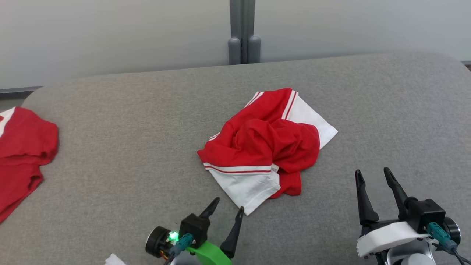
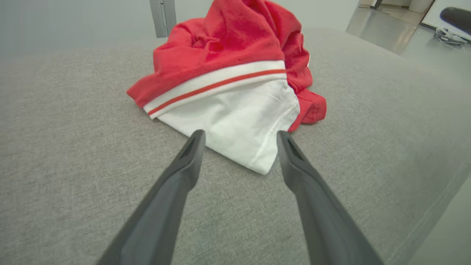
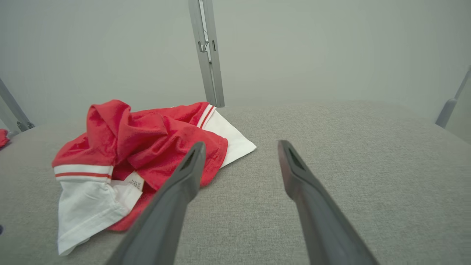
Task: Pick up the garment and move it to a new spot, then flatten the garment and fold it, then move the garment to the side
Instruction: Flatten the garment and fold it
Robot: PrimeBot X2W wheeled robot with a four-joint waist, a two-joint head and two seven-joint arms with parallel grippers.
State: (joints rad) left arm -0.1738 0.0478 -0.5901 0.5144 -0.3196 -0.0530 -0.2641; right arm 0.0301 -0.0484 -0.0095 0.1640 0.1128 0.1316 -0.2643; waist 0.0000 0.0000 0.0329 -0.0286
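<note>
Both sets of jaws stood released, spread wide and gripping nothing. The garment, a red and white piece with striped bands, lay crumpled in a heap on the grey surface, straight ahead of the left jaws. In the left wrist view one white corner of it reached into the gap between the two dark fingers, close to their tips. I could not tell whether the cloth touched either tip. In the head view the inner tip of the left jaws sat just beside that same corner.

The right jaws hovered well apart from the left pair, with the heap ahead of them and off to their left side — bare grey surface lay directly between and beyond their tips. In the right wrist view a small white label showed among the folds, near the left-hand finger.

Far out to the left of the left jaws, a second red garment lay at the edge of the surface. A grey post stood against the pale wall beyond the heap.
</note>
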